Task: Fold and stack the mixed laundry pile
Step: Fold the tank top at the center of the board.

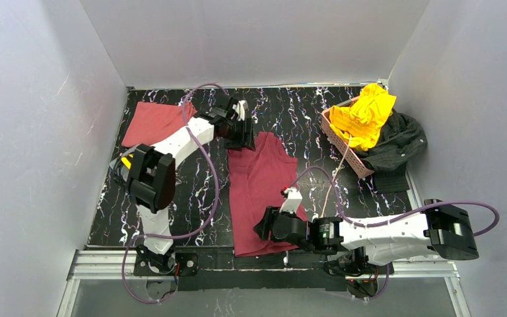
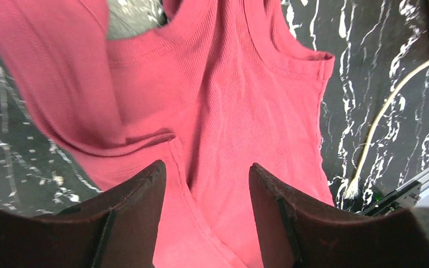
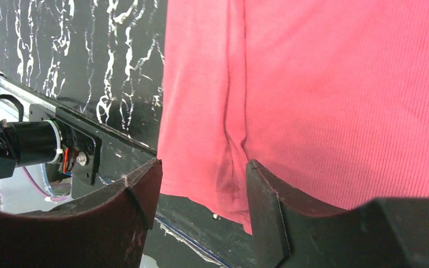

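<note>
A dark maroon tank top (image 1: 261,191) lies spread flat mid-table, straps toward the back. My left gripper (image 1: 241,132) is open over its strap end; in the left wrist view the cloth (image 2: 240,111) lies under and between the open fingers of the gripper (image 2: 206,173). My right gripper (image 1: 267,228) is open at the near hem; the right wrist view shows a creased hem corner (image 3: 232,184) between the fingers of the gripper (image 3: 204,167). A salmon-red garment (image 1: 150,122) lies flat at the back left. A yellow garment (image 1: 366,115) and a charcoal-black one (image 1: 399,142) lie heaped at the back right.
A pink lattice basket (image 1: 343,145) holds the yellow garment at the back right. A thin cream cord (image 1: 337,172) runs from it toward the right arm and shows in the left wrist view (image 2: 380,117). White walls close in three sides. A metal rail (image 1: 105,261) lines the near edge.
</note>
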`<state>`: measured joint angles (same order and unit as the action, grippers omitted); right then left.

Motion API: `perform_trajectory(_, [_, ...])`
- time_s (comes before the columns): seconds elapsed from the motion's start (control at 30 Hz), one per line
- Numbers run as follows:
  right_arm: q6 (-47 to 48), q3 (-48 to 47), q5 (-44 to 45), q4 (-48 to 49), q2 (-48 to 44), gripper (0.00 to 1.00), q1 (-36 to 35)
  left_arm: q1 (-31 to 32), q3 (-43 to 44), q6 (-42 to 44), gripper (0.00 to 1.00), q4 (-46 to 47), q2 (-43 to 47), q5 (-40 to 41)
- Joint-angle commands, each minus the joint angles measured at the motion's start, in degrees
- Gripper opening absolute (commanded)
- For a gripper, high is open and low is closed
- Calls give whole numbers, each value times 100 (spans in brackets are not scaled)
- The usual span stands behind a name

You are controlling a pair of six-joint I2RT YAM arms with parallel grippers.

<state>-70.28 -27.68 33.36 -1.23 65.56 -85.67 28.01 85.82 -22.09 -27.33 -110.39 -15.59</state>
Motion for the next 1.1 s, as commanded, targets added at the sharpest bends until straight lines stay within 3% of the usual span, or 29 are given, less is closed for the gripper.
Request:
perform_trajectory(0.0, [790, -751, 401, -854, -1, 65, -43, -432, 75, 116, 55, -176, 295, 146])
perform_trajectory(0.27, [894, -1018, 174, -877, 792, 64, -43, -916, 883, 129, 58, -480, -676, 361])
perform_trajectory(0.43, [837, -962, 80, -834, 983, 55, -46, -1083, 1487, 154, 59, -716, -1334, 415])
perform_trajectory(0.67, [723, -711, -77, -628, 933, 37, -43, -1134, 1680, 166, 59, -631, -1729, 355])
perform_trajectory(1.07, [612, -530, -171, -615, 827, 29, -49, -1138, 2199, 204, 51, -572, -2280, 495])
